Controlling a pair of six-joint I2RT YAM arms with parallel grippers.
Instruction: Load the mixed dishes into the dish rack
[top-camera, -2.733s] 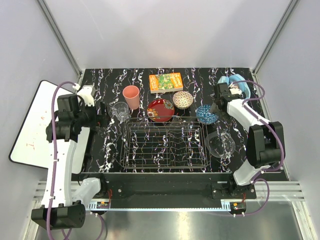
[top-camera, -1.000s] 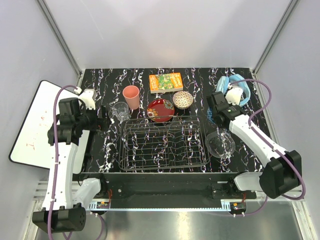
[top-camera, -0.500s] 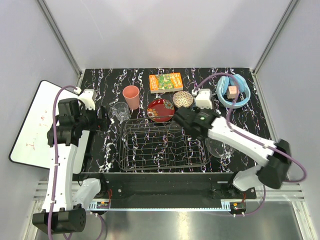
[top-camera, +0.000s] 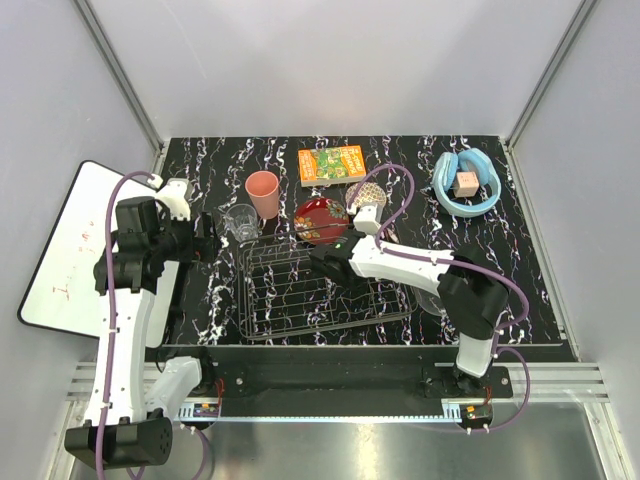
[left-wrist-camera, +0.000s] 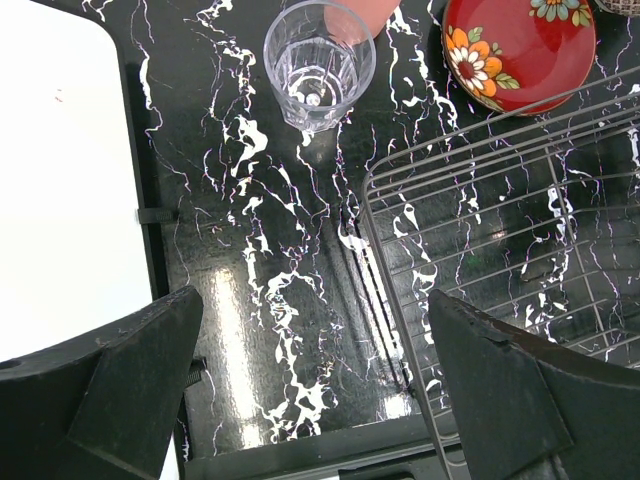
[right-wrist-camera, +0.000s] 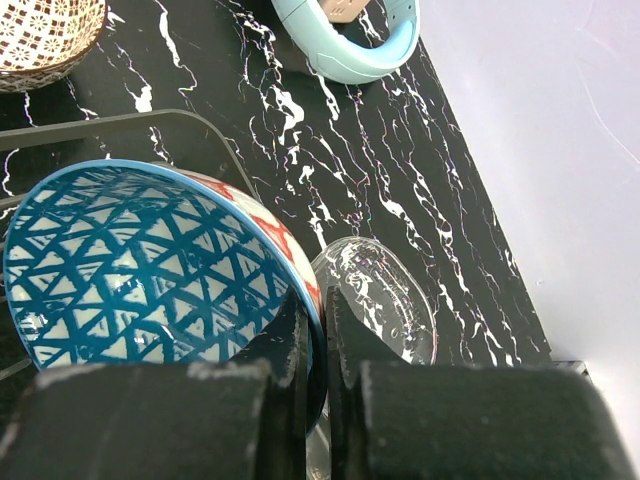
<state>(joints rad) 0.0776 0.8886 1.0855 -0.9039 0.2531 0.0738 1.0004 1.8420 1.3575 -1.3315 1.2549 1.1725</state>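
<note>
Two right fingers (right-wrist-camera: 345, 335) pinch blue bowl (right-wrist-camera: 140, 255), arm (top-camera: 410, 262) across rack (top-camera: 275, 300).

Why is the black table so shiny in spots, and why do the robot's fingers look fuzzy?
Left wrist view: light bounces off the glossy table as bright patches; the open left gripper blurs, probably because it is too near the lens. Right wrist view: the right gripper is soft too, while its blue patterned bowl looks sharp.

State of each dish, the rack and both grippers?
left gripper, open, empty
right gripper, shut on blue patterned bowl
salmon-pink cup, upright
glass tumbler, upright, empty
red bowl, upright on table
beige patterned bowl, upright
glass bowl, resting on table
dish rack, no dish seen inside
</note>
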